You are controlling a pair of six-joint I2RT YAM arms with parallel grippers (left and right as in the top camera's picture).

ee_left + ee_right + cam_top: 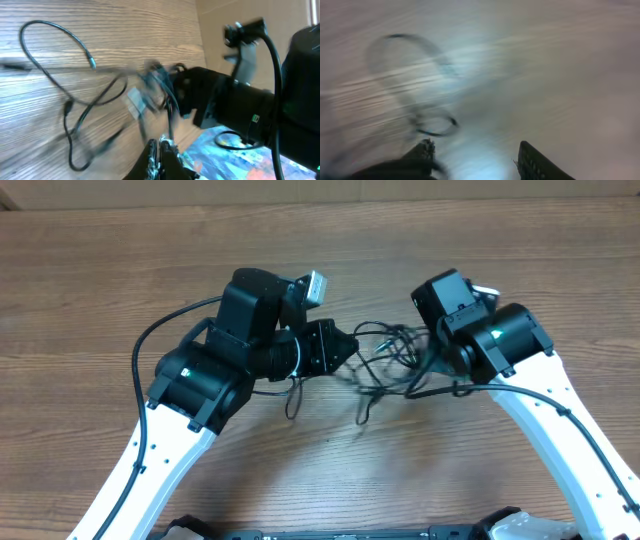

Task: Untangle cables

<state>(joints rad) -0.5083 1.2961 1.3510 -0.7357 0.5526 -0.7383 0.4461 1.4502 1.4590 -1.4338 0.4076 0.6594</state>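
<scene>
The cables (388,358) hang as a loose tangle of thin black cords above the wood table between my two arms, with one strand trailing toward the front (362,412). In the left wrist view the cables (95,100) spread in loops, and a blurred strand runs from the knot down to my left gripper (161,146). That gripper is shut, with the strand pinched at its tips. My right gripper (477,152) is open just right of the tangle, with nothing between its fingers. A blurred cable loop (436,125) lies ahead of its left finger.
The right arm's black wrist (240,110) fills the right side of the left wrist view, close to the knot. A colourful patterned surface (235,160) shows below it. The thick black wire (150,340) of the left arm arcs out to the left.
</scene>
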